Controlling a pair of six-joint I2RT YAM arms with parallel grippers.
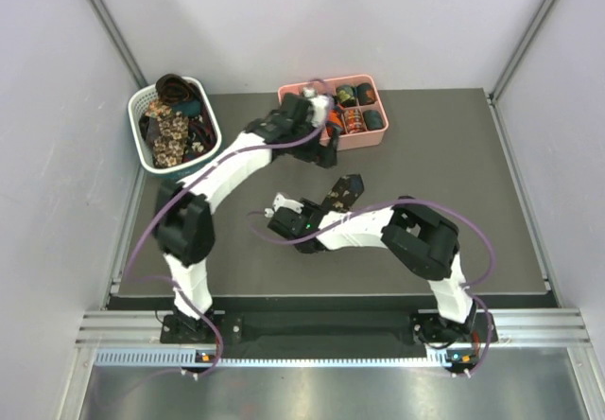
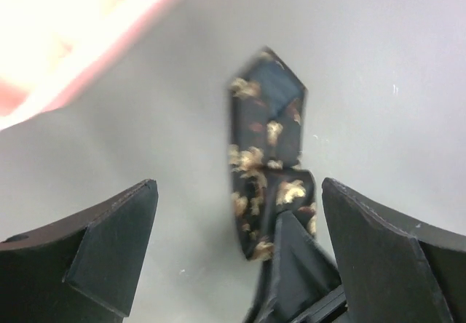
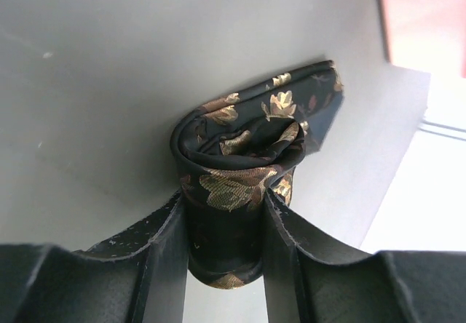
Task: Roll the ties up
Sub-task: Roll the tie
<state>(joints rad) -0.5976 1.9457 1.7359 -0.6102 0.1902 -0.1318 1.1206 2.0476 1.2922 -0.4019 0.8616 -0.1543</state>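
Observation:
A dark tie with beige floral print (image 1: 342,191) lies at mid-table, partly rolled, its pointed end toward the pink tray. My right gripper (image 1: 326,210) is shut on its coiled part; in the right wrist view the coil (image 3: 233,156) sits pinched between both fingers (image 3: 164,250). My left gripper (image 1: 326,150) hovers just beyond the tie, near the tray's front edge, open and empty. In the left wrist view the tie's pointed end (image 2: 266,119) lies between its spread jaws (image 2: 239,185), with the right gripper's finger (image 2: 298,265) below.
A pink divided tray (image 1: 369,140) at the back holds several rolled ties (image 1: 354,122). A white-and-teal slotted basket (image 1: 140,144) at the back left holds several loose ties (image 1: 172,129). White walls enclose the dark mat.

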